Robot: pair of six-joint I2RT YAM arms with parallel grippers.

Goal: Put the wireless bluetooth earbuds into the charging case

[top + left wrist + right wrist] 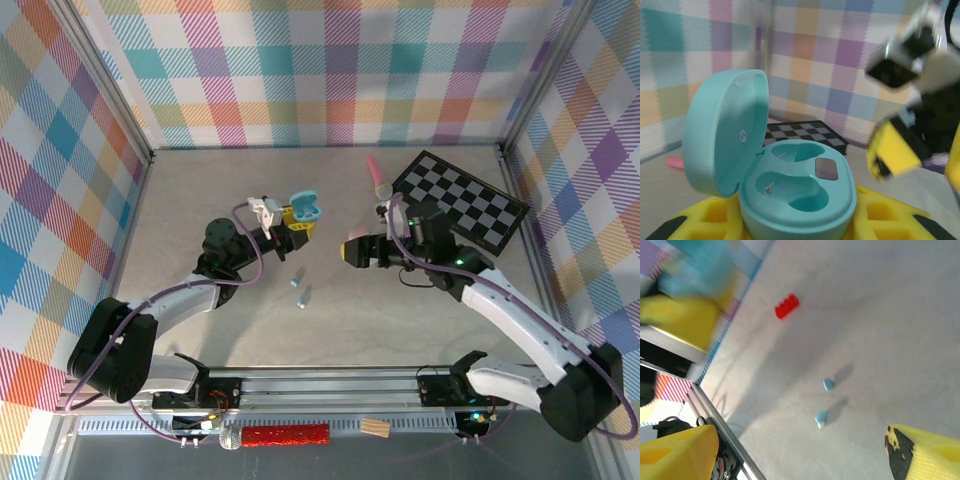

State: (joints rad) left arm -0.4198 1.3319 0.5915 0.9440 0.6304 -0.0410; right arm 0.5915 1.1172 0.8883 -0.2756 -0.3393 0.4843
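Yellow left fingers (705, 217), moulded with square recesses, are seen nearest the left wrist lens. They are clenched on the charging case (797, 200), which is seated between them. The case is noted as glossy turquoise plastic, oval, with its rounded lid hinged up and back. Two smooth wells are exposed in the base, both empty, with a dark rectangular patch beside them.

From above, the case (307, 207) is held clear of the bench (200, 200), left of centre. Two earbuds (301, 298) are recorded lying loose on the bench, well apart from the case and nearer the arm bases than either set of fingers. They are tiny, pale blue and short-stemmed; one is tipped white.

Right fingers (927, 452) are spread wide and released, with nothing gripped; yellow ribbed plastic with a black pad is noted. In the right wrist view the earbuds (828, 384) lie on the matte grey bench beyond the gap between these fingers, touched by neither. A red studded brick (787, 306) lies farther off.
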